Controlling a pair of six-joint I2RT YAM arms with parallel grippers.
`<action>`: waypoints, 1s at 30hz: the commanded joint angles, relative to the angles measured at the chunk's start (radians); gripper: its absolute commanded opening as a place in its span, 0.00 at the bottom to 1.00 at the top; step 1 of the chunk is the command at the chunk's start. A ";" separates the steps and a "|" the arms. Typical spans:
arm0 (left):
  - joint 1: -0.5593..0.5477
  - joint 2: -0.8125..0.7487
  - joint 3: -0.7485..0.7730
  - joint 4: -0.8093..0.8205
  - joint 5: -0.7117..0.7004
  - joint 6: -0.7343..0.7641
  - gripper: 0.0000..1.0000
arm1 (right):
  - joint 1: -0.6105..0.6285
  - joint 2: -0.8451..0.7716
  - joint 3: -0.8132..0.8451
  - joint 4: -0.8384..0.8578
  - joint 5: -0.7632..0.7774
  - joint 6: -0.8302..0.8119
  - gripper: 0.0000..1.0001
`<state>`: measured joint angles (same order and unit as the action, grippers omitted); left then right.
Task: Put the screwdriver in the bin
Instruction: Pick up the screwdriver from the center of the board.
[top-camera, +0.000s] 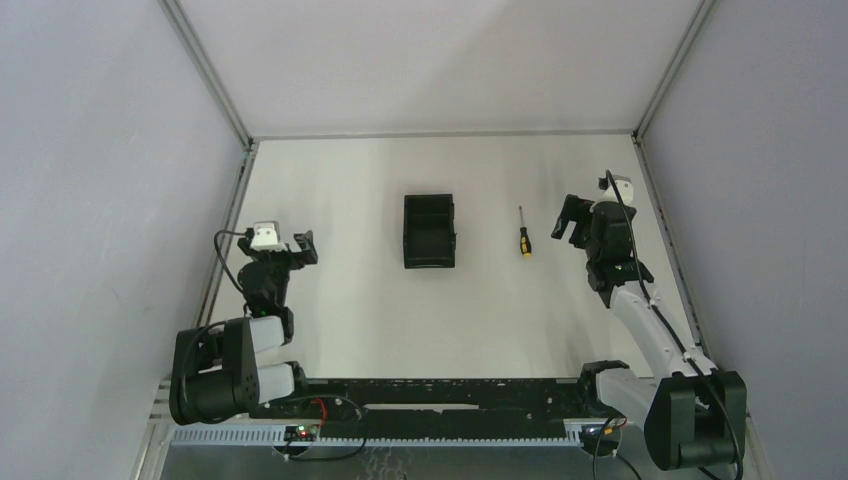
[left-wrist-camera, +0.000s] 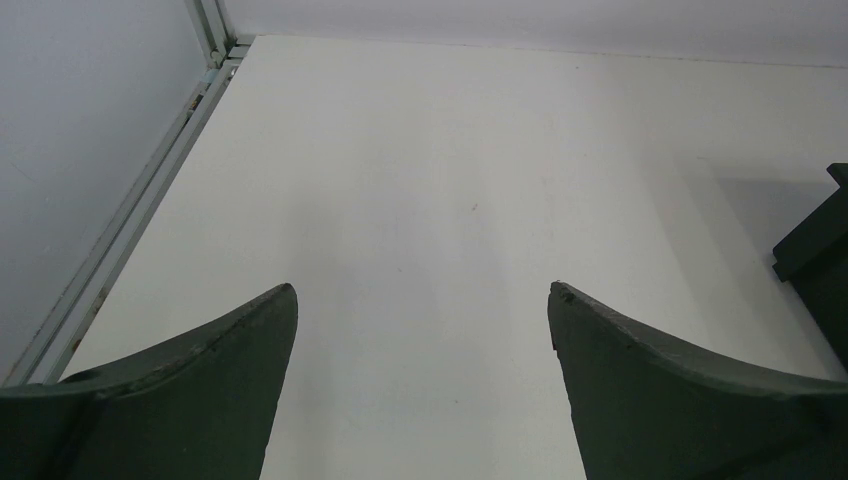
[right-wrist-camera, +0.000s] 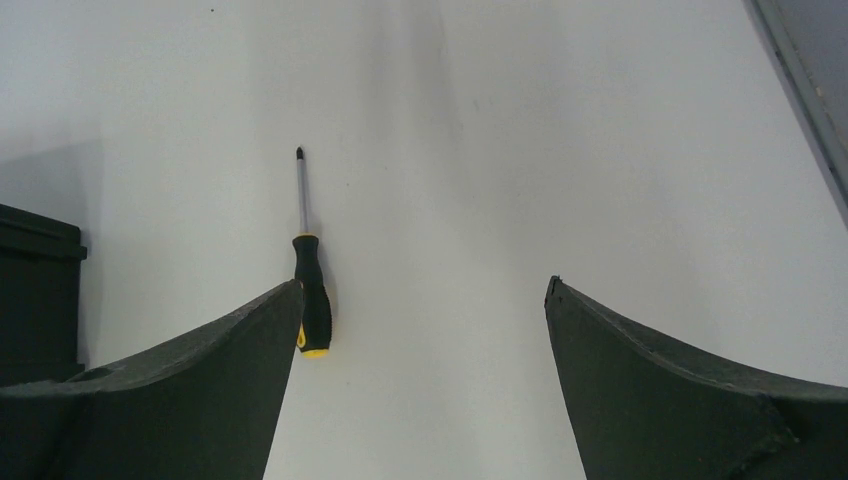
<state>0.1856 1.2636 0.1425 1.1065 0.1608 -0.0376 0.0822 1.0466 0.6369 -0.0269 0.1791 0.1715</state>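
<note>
The screwdriver (top-camera: 523, 238) lies flat on the white table, silver shaft pointing away, black-and-yellow handle nearest. In the right wrist view it (right-wrist-camera: 310, 290) lies just beside my left fingertip. The black bin (top-camera: 430, 231) stands open-topped to its left, at the table's middle; its edge shows in the right wrist view (right-wrist-camera: 38, 290) and the left wrist view (left-wrist-camera: 820, 265). My right gripper (top-camera: 567, 220) is open and empty, a little right of the screwdriver. My left gripper (top-camera: 302, 248) is open and empty, well left of the bin.
Grey walls with metal frame rails (top-camera: 228, 230) bound the table on the left, back and right. A black rail with cables (top-camera: 440, 400) runs along the near edge between the arm bases.
</note>
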 joint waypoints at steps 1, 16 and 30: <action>-0.004 0.001 -0.018 0.099 0.000 -0.008 1.00 | 0.005 -0.031 0.041 0.006 0.012 -0.045 1.00; -0.004 0.002 -0.019 0.099 -0.001 -0.008 1.00 | 0.036 0.121 0.389 -0.391 -0.103 -0.081 1.00; -0.005 0.002 -0.018 0.098 0.000 -0.008 1.00 | 0.146 0.396 0.683 -0.674 -0.023 -0.032 1.00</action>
<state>0.1856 1.2636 0.1425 1.1065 0.1608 -0.0376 0.2012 1.3808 1.2423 -0.5900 0.1242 0.1135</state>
